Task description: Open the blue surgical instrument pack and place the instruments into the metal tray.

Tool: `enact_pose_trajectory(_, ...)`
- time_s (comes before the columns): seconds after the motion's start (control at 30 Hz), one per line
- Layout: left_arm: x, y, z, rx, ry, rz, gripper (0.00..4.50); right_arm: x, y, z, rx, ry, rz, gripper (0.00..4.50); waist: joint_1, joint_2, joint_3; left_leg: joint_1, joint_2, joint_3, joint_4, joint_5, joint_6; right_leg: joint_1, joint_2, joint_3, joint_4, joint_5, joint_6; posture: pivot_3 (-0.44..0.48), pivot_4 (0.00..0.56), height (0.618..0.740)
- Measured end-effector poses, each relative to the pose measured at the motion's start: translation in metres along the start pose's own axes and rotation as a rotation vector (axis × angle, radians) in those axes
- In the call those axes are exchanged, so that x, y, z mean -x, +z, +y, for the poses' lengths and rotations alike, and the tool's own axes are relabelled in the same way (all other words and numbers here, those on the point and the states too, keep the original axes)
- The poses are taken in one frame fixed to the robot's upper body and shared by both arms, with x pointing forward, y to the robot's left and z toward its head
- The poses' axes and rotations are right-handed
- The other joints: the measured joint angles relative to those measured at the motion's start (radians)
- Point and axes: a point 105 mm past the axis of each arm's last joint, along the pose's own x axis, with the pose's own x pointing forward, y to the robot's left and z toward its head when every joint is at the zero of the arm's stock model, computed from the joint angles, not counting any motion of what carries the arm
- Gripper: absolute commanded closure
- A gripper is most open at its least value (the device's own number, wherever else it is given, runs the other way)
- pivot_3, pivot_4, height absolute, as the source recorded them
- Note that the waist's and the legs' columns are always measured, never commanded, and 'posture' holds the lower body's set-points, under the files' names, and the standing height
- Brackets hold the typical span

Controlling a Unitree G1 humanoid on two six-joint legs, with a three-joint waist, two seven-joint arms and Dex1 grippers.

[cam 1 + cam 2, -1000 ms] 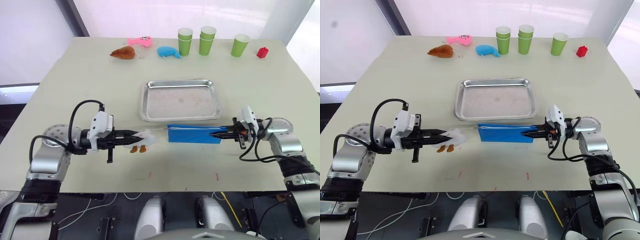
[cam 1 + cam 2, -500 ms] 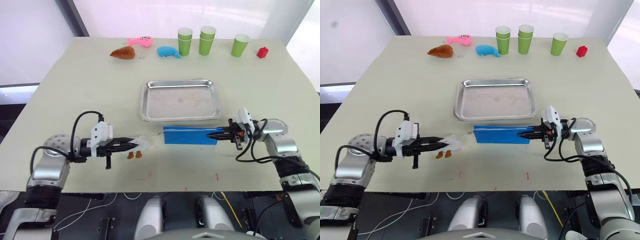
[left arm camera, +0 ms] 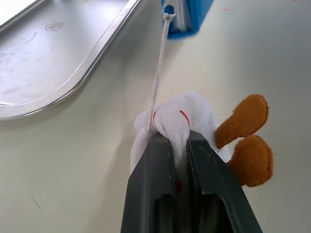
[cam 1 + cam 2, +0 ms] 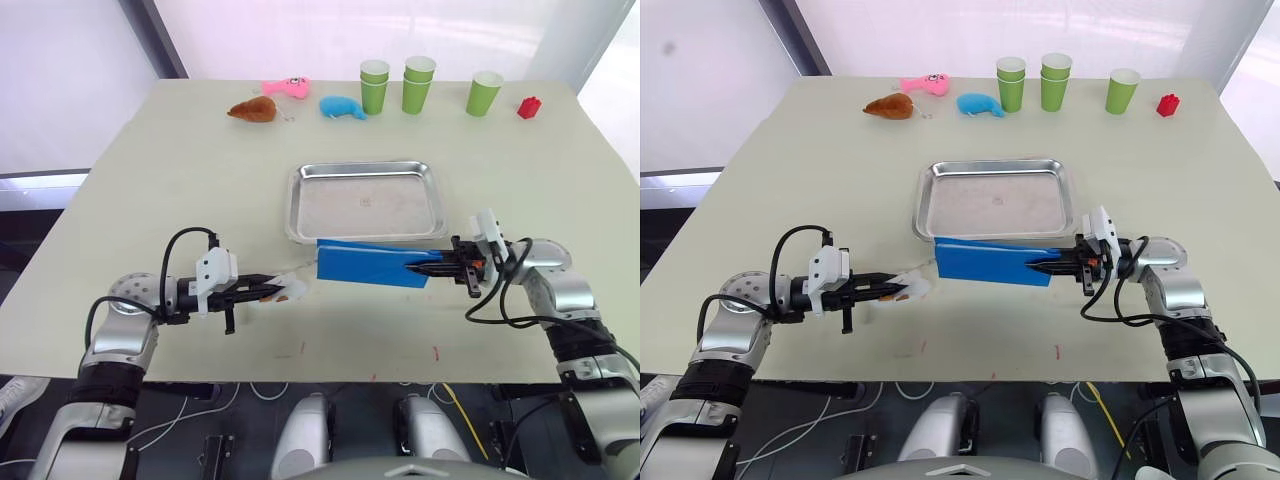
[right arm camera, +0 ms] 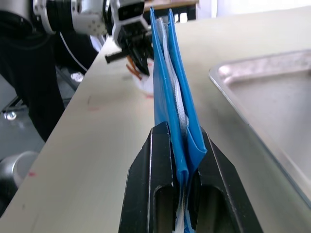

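The metal tray [image 4: 366, 200] is shiny steel, smooth, with a few dull marks inside. The blue surgical instrument pack [image 4: 368, 264] is glossy blue plastic, with pale lining between its flaps. A thin white cord [image 3: 158, 77] looks like woven string. The small plush toy [image 3: 192, 121] on it is soft white fluff with brown felt feet. The fingers [image 5: 155, 194] are dark, smooth, hard plastic. The surface [image 4: 200, 180] is pale, smooth and matt. The green cups [image 4: 404, 84] look like paper.
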Motion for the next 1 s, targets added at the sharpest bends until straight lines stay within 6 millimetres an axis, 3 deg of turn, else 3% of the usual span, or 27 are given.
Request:
enact_pose_trajectory(0.33,-0.001,0.0,-0.001,0.0,-0.002,-0.004,4.49,-0.008,0.016,-0.009,-0.112,-0.076,-0.177,4.5,0.001,0.0,0.0,0.0,0.0,0.0,0.0,0.0,0.0,0.0,0.0,0.0,0.0,0.0,0.0,0.0,0.15,0.74)
enact_pose_trajectory(0.57,-0.001,0.001,-0.001,0.001,-0.001,-0.01,4.49,-0.006,0.025,-0.012,-0.09,-0.09,-0.192,4.5,0.002,0.0,0.0,-0.001,0.0,0.0,0.0,0.0,0.0,0.0,0.0,0.0,0.0,0.0,0.0,0.0,0.15,0.74)
enact_pose_trajectory(0.73,0.0,0.001,0.0,0.002,-0.004,-0.006,4.49,0.009,0.012,-0.013,0.052,-0.09,-0.052,4.5,0.0,0.0,0.0,0.0,0.0,0.001,0.0,0.0,0.0,0.0,0.0,-0.001,0.0,0.0,0.0,0.0,0.15,0.74)
enact_pose_trajectory(1.0,0.011,0.0,0.001,-0.01,-0.02,0.033,4.49,0.001,-0.013,-0.006,0.13,-0.011,0.053,4.5,-0.011,0.0,0.0,0.0,0.001,0.001,0.0,0.0,0.0,-0.001,0.002,0.001,0.0,0.0,0.0,0.0,0.15,0.74)
